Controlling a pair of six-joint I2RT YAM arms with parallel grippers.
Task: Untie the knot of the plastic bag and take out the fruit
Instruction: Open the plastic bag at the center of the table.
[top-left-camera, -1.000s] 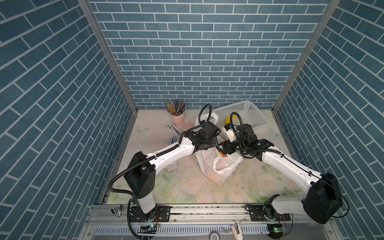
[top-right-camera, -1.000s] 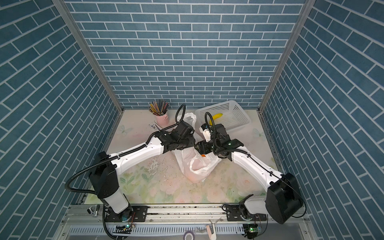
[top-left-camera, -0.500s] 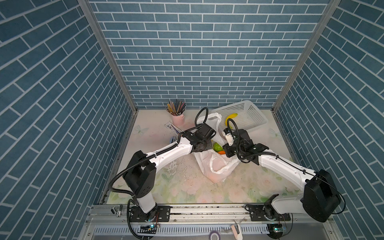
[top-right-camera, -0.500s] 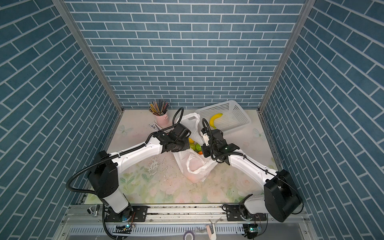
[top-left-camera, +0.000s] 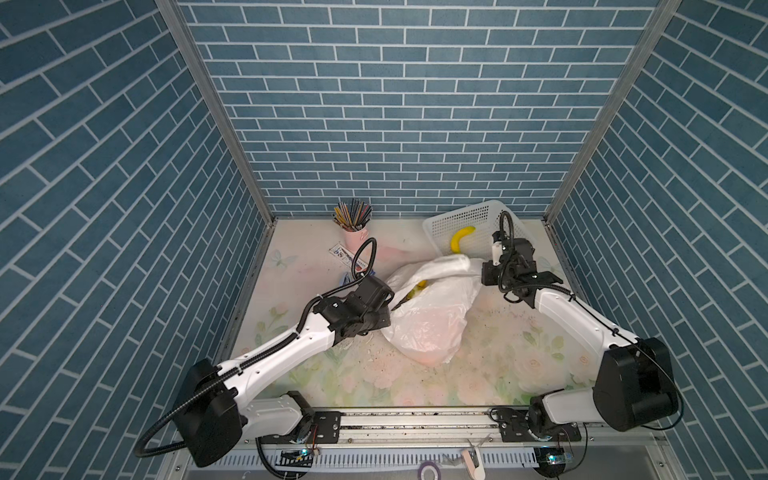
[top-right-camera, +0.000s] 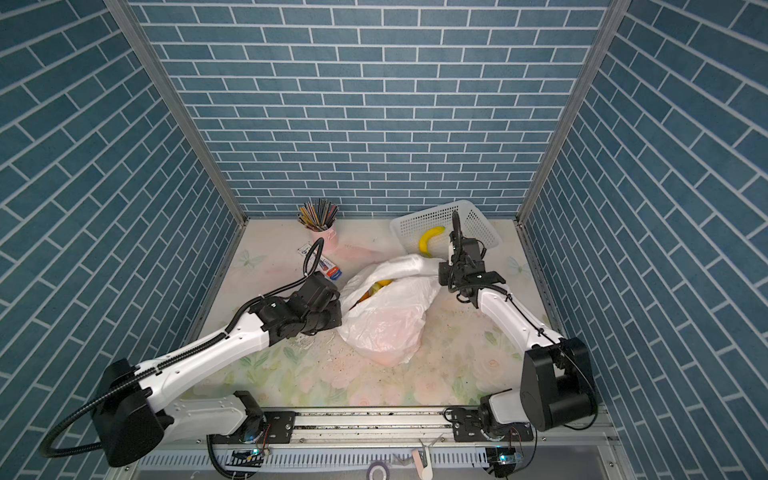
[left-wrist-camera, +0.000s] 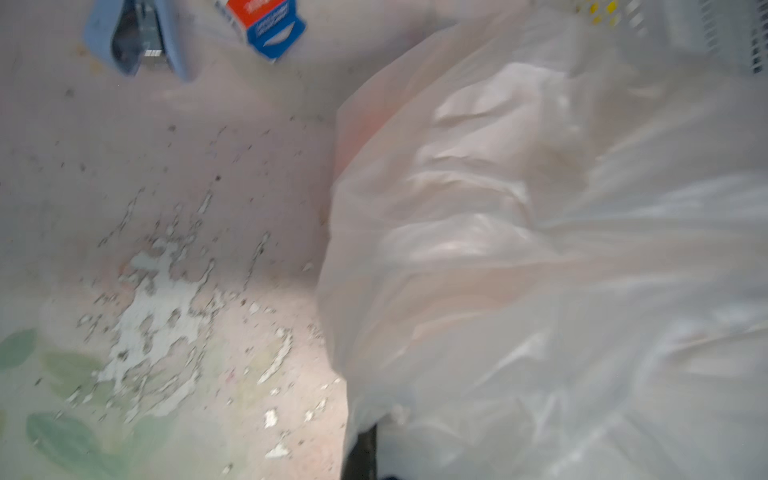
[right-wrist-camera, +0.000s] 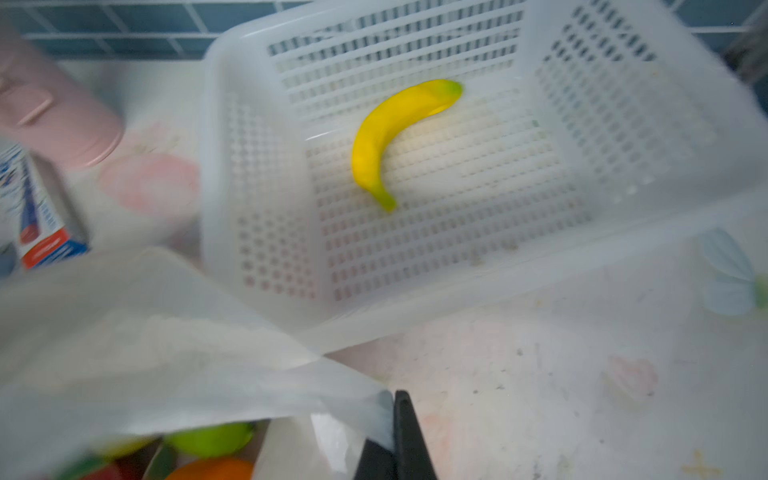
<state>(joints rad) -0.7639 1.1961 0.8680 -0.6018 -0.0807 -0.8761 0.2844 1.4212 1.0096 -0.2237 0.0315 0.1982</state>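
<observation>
I see a large, thin, translucent white plastic bag (top-left-camera: 432, 328) lying in the middle of the pale floral tabletop (top-left-camera: 498, 353), its mouth stretched open between my two arms. My left gripper (top-left-camera: 390, 309) is clenched on one edge of the bag. My right gripper (right-wrist-camera: 395, 436) is clamped on film at the opposite edge. Round fruit (right-wrist-camera: 212, 438), green, orange and yellow, sits inside the mouth. Just beyond, a white perforated plastic basket (top-left-camera: 469, 224) holds a yellow banana (top-left-camera: 459, 241).
</observation>
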